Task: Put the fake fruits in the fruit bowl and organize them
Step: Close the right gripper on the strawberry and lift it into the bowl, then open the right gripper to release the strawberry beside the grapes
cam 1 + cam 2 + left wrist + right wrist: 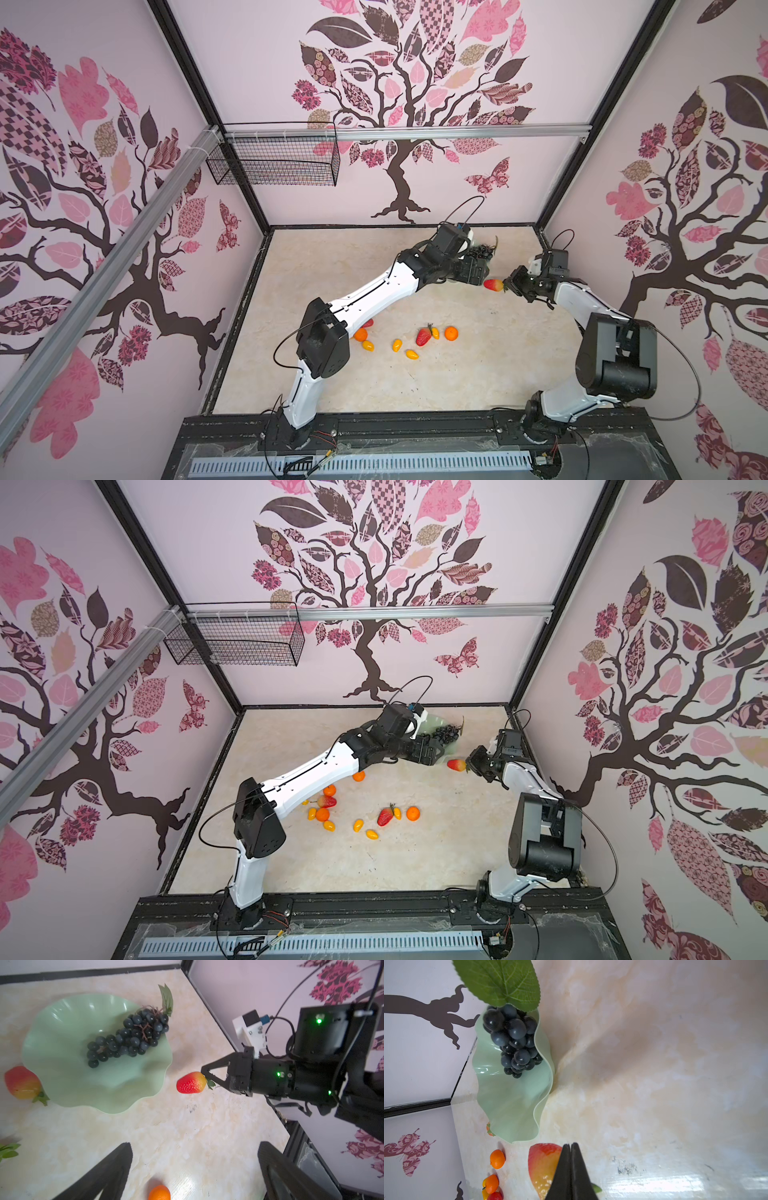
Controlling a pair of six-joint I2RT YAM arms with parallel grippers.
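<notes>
One grape bunch (128,1036) in the wavy pale-green fruit bowl (62,1076), four tangerines (412,813) outside.
Right gripper (204,1076) pinches one red-yellow strawberry (456,765) at its 5 o'clock; left gripper (195,1148) gapes.

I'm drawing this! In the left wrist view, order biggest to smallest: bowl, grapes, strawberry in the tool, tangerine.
1. fruit bowl
2. grape bunch
3. strawberry
Unranked: tangerine, cut off at the picture's edge and nearer the camera.

Glossy plastic fruit bowl (62,1080), shiny marbled tabletop (187,1136).
</notes>
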